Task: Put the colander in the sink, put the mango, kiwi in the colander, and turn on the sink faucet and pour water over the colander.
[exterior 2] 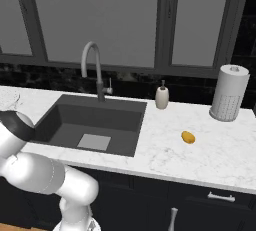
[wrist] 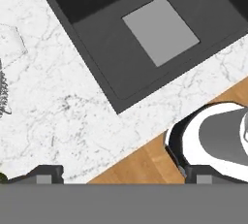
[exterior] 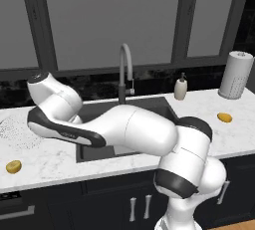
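The robot's two-finger gripper (wrist: 123,175) hung over the near left counter, its dark tips spread wide with nothing between them. At the far left of the white marble counter (exterior: 55,159) sat the round, shallow white mesh colander (exterior: 11,129), not yet in the basin. It looked light and stiff, but its perforated wall seemed thin and springy, so I judged the rim the best place to pinch it, one finger inside and one outside. In front of it lay the small, dull yellow-brown kiwi (exterior: 13,166), which looked likely to roll if nudged. To the right was the large dark grey rectangular sink (exterior: 149,108), empty, with the tall grey gooseneck faucet (exterior: 124,67) behind it, dry. Well to the right rested the smooth orange-yellow mango (exterior: 224,117); being smooth, it would probably be safest gripped across its narrow middle.
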Robot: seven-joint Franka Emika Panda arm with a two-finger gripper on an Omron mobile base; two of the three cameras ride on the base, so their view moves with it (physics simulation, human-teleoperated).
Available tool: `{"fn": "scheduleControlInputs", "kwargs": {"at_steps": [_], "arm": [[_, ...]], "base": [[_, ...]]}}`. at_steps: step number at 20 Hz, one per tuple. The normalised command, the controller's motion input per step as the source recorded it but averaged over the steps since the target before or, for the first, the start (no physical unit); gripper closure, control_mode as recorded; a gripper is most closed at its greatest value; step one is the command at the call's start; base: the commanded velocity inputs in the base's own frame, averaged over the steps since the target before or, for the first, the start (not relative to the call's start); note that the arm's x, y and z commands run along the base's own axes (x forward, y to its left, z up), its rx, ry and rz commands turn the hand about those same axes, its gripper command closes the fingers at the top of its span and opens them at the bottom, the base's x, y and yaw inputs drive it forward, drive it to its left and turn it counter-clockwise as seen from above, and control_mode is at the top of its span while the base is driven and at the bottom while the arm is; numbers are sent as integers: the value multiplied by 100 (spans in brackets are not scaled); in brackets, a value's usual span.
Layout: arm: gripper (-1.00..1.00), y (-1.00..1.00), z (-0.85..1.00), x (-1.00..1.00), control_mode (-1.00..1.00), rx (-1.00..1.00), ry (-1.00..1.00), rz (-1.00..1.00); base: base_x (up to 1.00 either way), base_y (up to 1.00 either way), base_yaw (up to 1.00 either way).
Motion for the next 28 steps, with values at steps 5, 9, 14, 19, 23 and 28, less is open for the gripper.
{"fn": "scheduleControlInputs", "kwargs": {"at_steps": [5, 9, 14, 19, 23, 28], "arm": [[-100, 11, -8, 8, -100, 9, 0, 14], [-100, 1, -29, 32, -100, 10, 0, 0], [-100, 11, -19, 33, -100, 9, 0, 0], [-100, 35, 0, 25, -100, 2, 0, 0], [-100, 35, 0, 26, -100, 0, 0, 0], [-100, 35, -2, 37, -100, 0, 0, 0]], "base": [[0, 0, 0], [0, 0, 0], [0, 0, 0], [0, 0, 0], [0, 0, 0], [0, 0, 0]]}}
